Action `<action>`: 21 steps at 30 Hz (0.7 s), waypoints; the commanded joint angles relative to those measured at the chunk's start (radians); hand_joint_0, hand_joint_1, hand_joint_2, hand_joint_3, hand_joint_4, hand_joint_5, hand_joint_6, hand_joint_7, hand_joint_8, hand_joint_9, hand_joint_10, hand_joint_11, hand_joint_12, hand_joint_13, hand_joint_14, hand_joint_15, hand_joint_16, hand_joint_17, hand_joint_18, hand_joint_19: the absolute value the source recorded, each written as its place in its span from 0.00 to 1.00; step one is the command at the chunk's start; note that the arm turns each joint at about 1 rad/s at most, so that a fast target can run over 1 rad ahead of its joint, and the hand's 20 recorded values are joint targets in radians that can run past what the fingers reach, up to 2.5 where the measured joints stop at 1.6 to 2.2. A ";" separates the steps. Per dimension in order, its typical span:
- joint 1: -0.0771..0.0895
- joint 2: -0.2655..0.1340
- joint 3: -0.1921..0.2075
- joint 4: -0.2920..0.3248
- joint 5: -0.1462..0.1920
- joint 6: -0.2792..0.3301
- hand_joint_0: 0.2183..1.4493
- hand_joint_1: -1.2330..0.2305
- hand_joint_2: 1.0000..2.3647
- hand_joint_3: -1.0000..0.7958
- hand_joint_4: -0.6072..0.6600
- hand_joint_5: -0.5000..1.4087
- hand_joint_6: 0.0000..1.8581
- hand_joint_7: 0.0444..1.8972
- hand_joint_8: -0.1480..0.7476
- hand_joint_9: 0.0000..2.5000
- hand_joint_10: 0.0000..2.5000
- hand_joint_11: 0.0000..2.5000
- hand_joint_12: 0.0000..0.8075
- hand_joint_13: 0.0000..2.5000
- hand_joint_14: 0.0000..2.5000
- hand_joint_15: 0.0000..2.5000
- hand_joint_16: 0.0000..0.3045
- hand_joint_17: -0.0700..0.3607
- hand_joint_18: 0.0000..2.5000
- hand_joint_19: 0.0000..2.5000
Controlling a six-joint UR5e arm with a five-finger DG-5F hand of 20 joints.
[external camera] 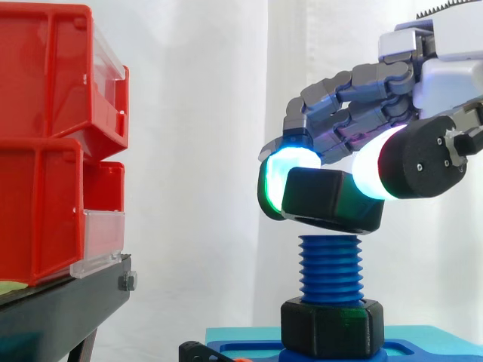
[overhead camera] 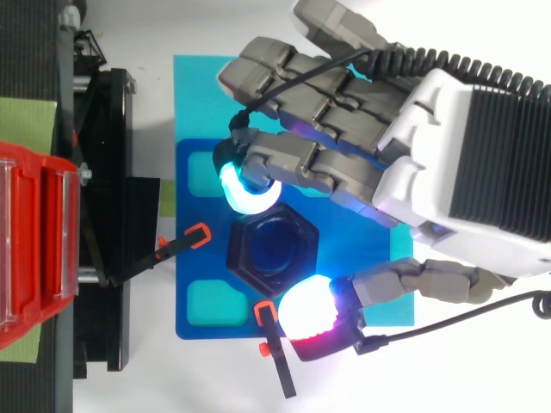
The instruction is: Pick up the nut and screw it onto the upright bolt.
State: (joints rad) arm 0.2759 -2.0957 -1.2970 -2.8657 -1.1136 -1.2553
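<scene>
Where the hand (external camera: 445, 72) hangs at the upper right of the side view, its curled fingers clamp the black hex nut (external camera: 328, 200) between two glowing pads: a cyan-green fingertip (external camera: 283, 170) on the nut's left face and a white pad (external camera: 370, 172) on its right. The nut lies below the knuckles, slightly tilted with its right side lower, straight over the upright blue bolt (external camera: 330, 268) and right at the bolt's top; whether they touch, I cannot tell. From above, blue shows through the nut's hole. A black collar (external camera: 332, 328) rings the bolt's foot on a blue plate (overhead camera: 194, 323). Red bins (external camera: 45, 151) stand well apart at the left
</scene>
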 commanded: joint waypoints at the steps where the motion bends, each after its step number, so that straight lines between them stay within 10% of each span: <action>1: 0.000 0.000 -0.001 -0.004 0.000 -0.006 0.27 0.38 0.00 0.28 0.66 0.18 0.27 0.62 0.45 0.10 0.00 0.00 0.39 0.05 0.00 0.00 0.14 0.38 0.00 0.00; 21: 0.000 -0.001 -0.001 0.008 -0.002 -0.036 0.27 0.38 0.00 0.28 0.67 0.18 0.27 0.62 0.45 0.10 0.00 0.00 0.39 0.05 0.00 0.00 0.14 0.38 0.00 0.00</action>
State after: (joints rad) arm 0.2761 -2.0967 -1.2982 -2.8613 -1.1152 -1.2815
